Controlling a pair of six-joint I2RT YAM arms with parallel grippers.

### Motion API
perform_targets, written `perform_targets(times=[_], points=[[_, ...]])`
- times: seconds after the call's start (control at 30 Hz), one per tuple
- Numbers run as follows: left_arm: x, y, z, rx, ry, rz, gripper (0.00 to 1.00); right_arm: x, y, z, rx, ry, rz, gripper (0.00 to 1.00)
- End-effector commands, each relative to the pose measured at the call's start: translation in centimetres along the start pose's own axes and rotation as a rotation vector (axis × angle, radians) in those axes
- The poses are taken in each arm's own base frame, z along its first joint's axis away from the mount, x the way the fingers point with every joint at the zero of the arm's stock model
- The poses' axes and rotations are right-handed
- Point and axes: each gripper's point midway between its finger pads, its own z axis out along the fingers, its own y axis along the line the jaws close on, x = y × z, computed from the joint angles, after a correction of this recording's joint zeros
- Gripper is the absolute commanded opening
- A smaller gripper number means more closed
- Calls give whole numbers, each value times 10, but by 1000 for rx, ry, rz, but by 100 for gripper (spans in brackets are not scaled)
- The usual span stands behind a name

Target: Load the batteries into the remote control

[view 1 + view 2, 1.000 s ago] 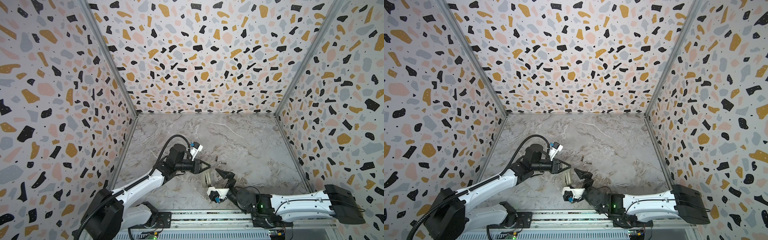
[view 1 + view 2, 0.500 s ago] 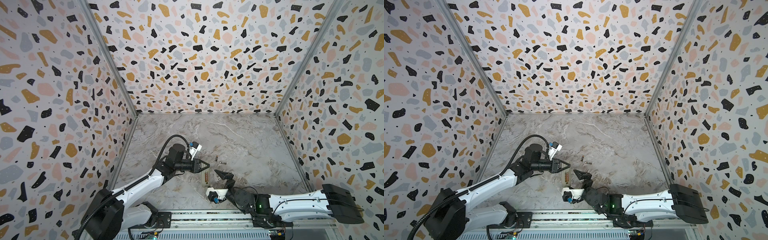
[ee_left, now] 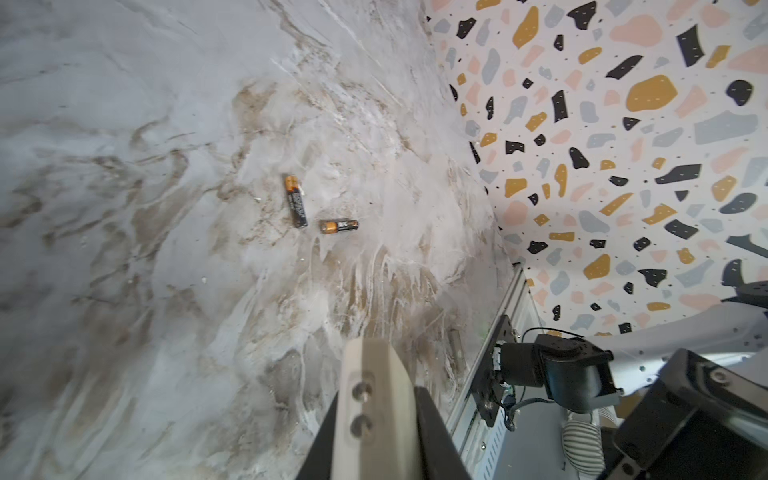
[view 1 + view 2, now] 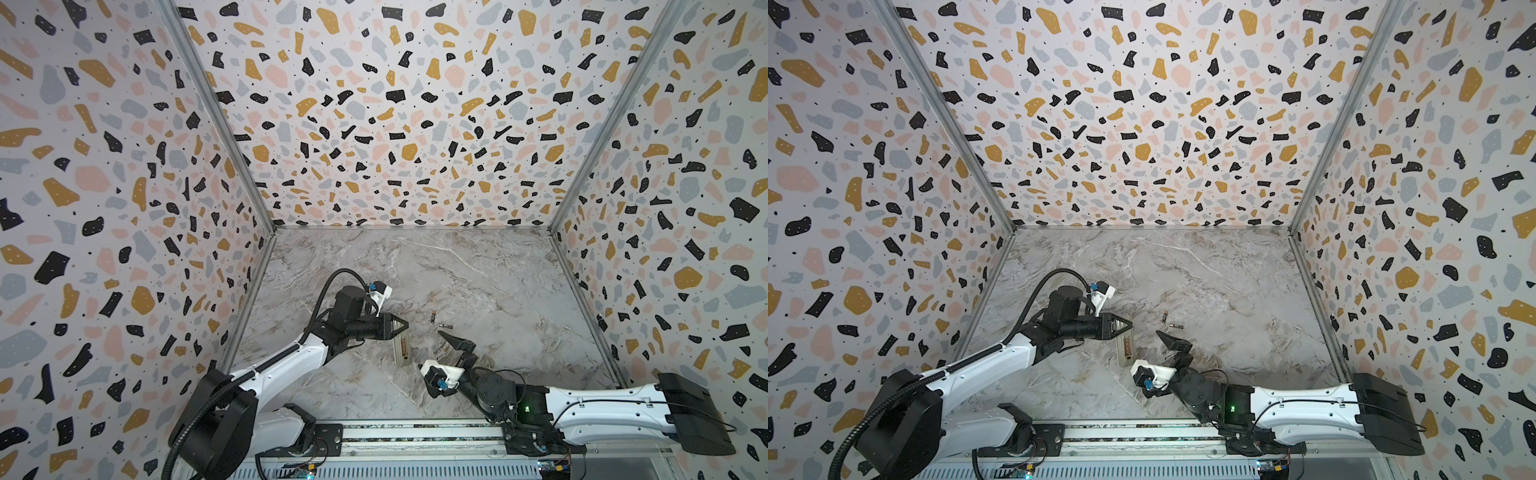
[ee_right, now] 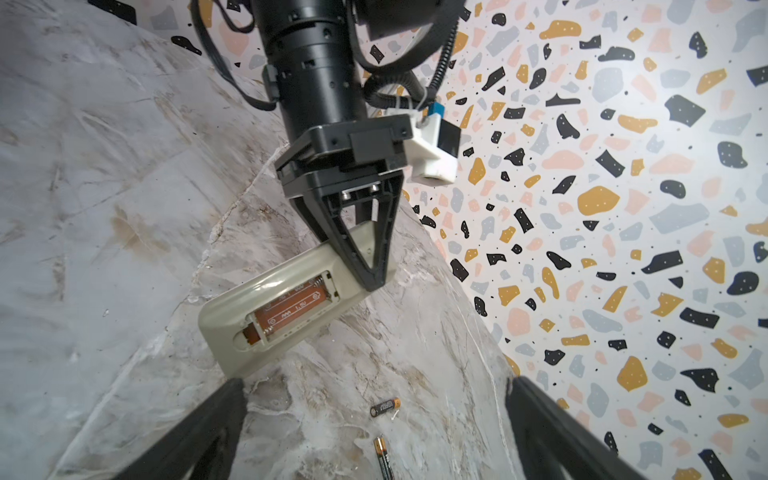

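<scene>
right wrist view shows you the left gripper [image 5: 374, 280] pinching one end of the remote control [image 5: 222, 332], its battery slot [image 5: 291, 309] open and facing up. both batteries [image 5: 385, 407] lie on the table [image 5: 104, 208], near each other, just by the right gripper [image 4: 459, 347], fingers spread wide.

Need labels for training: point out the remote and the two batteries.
remote [image 5: 286, 301]: right wrist view, open battery bay.
rear battery [image 3: 296, 201]: left wrist view, middle of body.
front battery [image 3: 340, 225]: left wrist view, middle of body.
</scene>
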Motion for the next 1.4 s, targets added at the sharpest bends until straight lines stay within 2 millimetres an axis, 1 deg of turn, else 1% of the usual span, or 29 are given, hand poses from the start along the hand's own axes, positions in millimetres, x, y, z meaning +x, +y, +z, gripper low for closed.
perform_targets(times=[0.0,0.17,0.23,0.4,0.53,0.63,0.77,0.93,1.03,1.2,1.37], points=[[-8,11,-3,-64,-38,36,0,-1,-11,0,19,34,167,100],[-13,17,-6,-95,-65,46,0,11,-18,0,36,140,302,99],[-14,20,-5,-108,-73,50,0,17,-23,-1,60,197,361,99],[-17,30,-8,-161,-99,49,0,32,-29,-7,75,325,559,98],[-23,34,-13,-196,-143,62,0,47,-30,-17,93,426,623,98],[-24,35,-11,-187,-152,53,0,63,-34,-16,121,497,643,97],[-26,32,-10,-154,-181,37,0,79,-42,-6,130,547,669,94],[-24,25,-8,-86,-208,25,0,101,-49,10,88,589,681,83],[-21,26,-7,-75,-206,17,0,115,-55,19,70,604,680,80],[-15,20,-6,-34,-203,23,0,140,-64,33,49,637,678,76],[-7,16,0,-11,-178,26,0,157,-64,50,0,661,667,73]])
